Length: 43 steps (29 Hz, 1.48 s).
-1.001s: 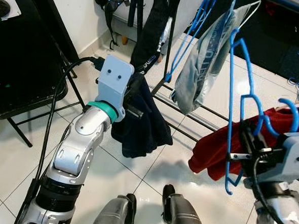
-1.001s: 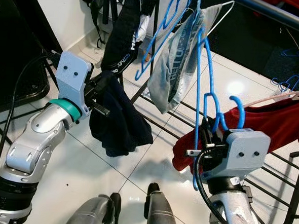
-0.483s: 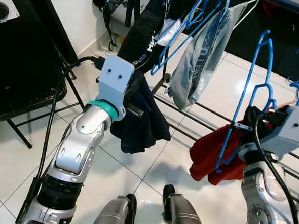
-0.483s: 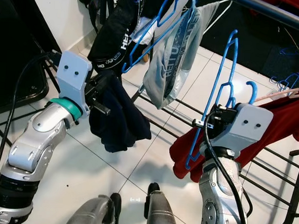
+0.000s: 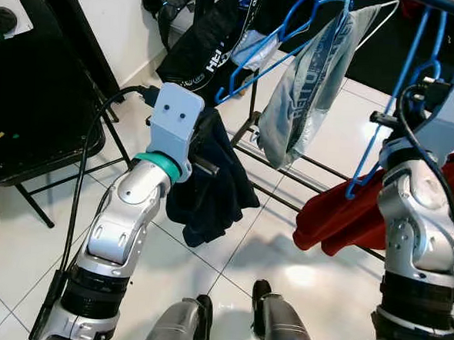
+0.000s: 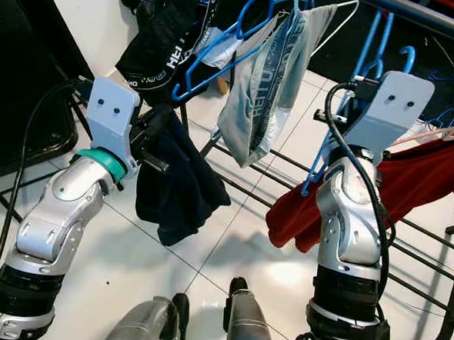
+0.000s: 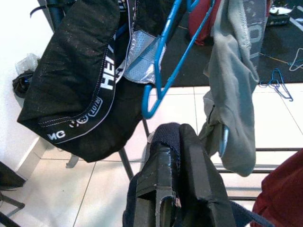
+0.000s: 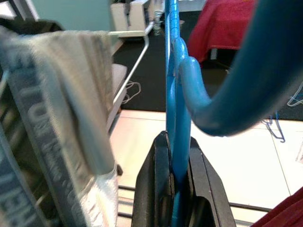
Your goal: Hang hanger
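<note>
You moved the right gripper [image 6: 354,89] forward from in front of the red cloth [image 6: 411,185] toward the rail [image 6: 421,16], and the blue hanger [image 5: 391,111] clamped in its jaws went with it, so its hook came nearer the bar. The right forearm reached forward, away from you. The black garment [image 6: 169,47] and the grey garment [image 6: 263,80] on their hangers swung leftward and hung more tilted than before.
</note>
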{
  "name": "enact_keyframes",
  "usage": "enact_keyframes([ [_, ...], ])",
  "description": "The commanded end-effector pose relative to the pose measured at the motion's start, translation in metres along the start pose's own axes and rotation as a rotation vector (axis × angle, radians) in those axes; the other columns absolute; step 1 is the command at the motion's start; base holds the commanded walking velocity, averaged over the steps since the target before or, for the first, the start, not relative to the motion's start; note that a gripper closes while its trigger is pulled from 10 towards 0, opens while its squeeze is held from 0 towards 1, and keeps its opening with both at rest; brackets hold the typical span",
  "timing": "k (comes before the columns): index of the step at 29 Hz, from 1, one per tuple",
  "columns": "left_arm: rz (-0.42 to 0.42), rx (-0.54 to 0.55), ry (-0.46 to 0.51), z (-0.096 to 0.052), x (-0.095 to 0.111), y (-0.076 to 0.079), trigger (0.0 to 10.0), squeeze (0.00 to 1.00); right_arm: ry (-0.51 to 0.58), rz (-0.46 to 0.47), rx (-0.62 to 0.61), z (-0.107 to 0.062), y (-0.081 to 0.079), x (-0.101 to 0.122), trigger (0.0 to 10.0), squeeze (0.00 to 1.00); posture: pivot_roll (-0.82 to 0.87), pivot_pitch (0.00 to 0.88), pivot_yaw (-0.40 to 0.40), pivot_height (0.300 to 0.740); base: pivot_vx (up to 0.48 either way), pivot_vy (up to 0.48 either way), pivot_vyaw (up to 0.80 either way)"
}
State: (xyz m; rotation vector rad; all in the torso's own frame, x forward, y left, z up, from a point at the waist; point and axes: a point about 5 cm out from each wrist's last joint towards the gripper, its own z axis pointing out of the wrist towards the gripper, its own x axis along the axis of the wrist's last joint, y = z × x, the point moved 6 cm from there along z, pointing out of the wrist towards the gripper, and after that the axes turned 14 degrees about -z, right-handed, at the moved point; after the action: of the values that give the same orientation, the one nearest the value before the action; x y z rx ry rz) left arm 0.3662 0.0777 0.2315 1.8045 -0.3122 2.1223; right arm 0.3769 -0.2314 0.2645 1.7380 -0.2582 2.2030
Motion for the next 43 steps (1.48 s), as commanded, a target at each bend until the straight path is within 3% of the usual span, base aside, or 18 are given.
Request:
enact_keyframes([
  [1, 0.005, -0.005, 0.036, -0.001, 0.006, 0.002, 10.0, 0.00, -0.004, -0.001, -0.025, 0.008, 0.005, 0.001, 10.0, 0.00, -0.13, 0.196, 0.107, 0.740, 0.000, 0.000, 0.00],
  [9, -0.005, 0.004, 0.036, -0.002, 0.005, 0.002, 10.0, 0.00, 0.009, 0.002, -0.050, 0.037, 0.015, 0.012, 10.0, 0.00, -0.14, 0.201, 0.101, 0.740, 0.000, 0.000, 0.00],
  [28, 0.002, 0.009, 0.036, -0.003, 0.005, 0.000, 10.0, 0.00, -0.003, 0.001, -0.021, 0.073, 0.015, 0.014, 10.0, 0.00, -0.10, 0.187, 0.106, 0.740, 0.000, 0.000, 0.00],
  [30, 0.004, 0.007, 0.035, -0.003, 0.005, 0.000, 10.0, 0.00, -0.023, 0.015, -0.007, 0.076, 0.012, 0.010, 10.0, 1.00, -0.10, 0.183, 0.108, 0.740, 0.000, 0.000, 0.00],
  [40, 0.005, 0.004, 0.036, -0.003, 0.005, 0.001, 10.0, 0.00, -0.027, 0.016, 0.017, 0.074, 0.007, 0.005, 10.0, 1.00, -0.11, 0.181, 0.110, 0.740, 0.000, 0.000, 0.00],
  [41, 0.003, 0.002, 0.038, -0.003, 0.006, 0.002, 10.0, 0.00, -0.010, -0.013, 0.059, 0.069, 0.000, 0.003, 10.0, 0.29, -0.11, 0.177, 0.107, 0.740, 0.000, 0.000, 0.00],
  [42, -0.018, 0.001, 0.040, -0.004, 0.005, 0.004, 10.0, 0.00, 0.034, -0.087, 0.088, 0.047, -0.001, -0.003, 10.0, 0.00, -0.12, 0.169, 0.093, 0.740, 0.000, 0.000, 0.00],
  [43, -0.018, 0.001, 0.040, -0.004, 0.005, 0.004, 10.0, 0.00, 0.034, -0.087, 0.088, 0.047, -0.001, -0.003, 10.0, 0.00, -0.12, 0.169, 0.093, 0.740, 0.000, 0.000, 0.00],
])
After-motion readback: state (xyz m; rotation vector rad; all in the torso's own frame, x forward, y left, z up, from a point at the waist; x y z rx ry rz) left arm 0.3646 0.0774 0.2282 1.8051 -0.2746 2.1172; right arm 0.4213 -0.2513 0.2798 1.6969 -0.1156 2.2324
